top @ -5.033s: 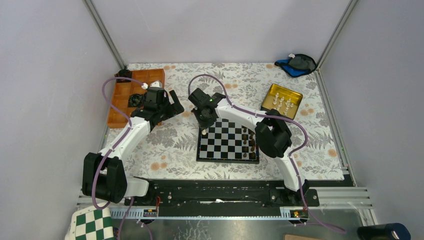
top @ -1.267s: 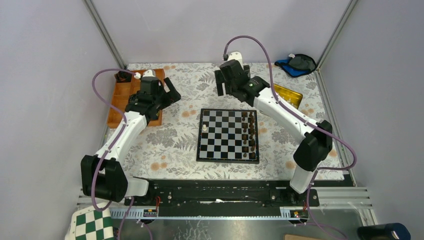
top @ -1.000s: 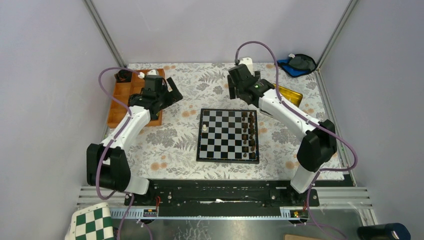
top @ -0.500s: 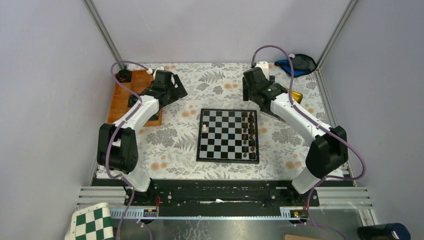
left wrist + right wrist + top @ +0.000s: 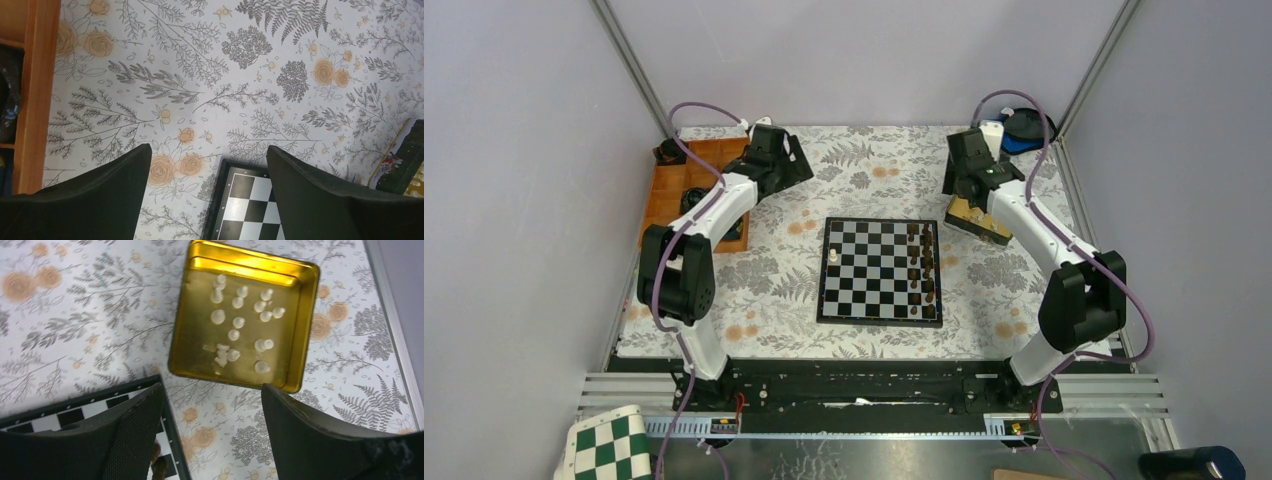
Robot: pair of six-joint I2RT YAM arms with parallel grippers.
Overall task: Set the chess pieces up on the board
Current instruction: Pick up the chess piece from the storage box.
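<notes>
Well to the left of the square black-framed chessboard with black and pale grey squares [image 5: 864, 290]: an orange-brown wooden compartment tray [image 5: 659, 200], clear of the frame.

Between that tray and the chessboard, toward the far side: the left gripper [image 5: 207, 155]. Hangs above the flowered tablecloth [image 5: 200, 75] with its black fingers [image 5: 100, 200] spread wide. Has hold of nothing; only cloth and the chessboard's corner show in the gap. Looks down past the chessboard's far left corner, just off the frame.

On the chessboard itself, flat on the cloth: one tiny cream chess piece [image 5: 833, 256]. Stands upright in the leftmost file, nearer the far end. Along the right side, in the last two files: a line of dark brown pieces [image 5: 927, 262].

Just beyond the chessboard's far right corner, not touching the frame: a shallow gold metal tin [image 5: 305, 330], open at the top. Holds the other cream chess pieces [image 5: 237, 322], scattered loosely over its floor, most upright, a small cluster at the side nearest the chessboard perhaps tipped over; hard to tell.

Over the strip of cloth between tin and chessboard: the right gripper [image 5: 210, 390]. Jaws fully apart, empty, touching neither tin nor chessboard.
</notes>
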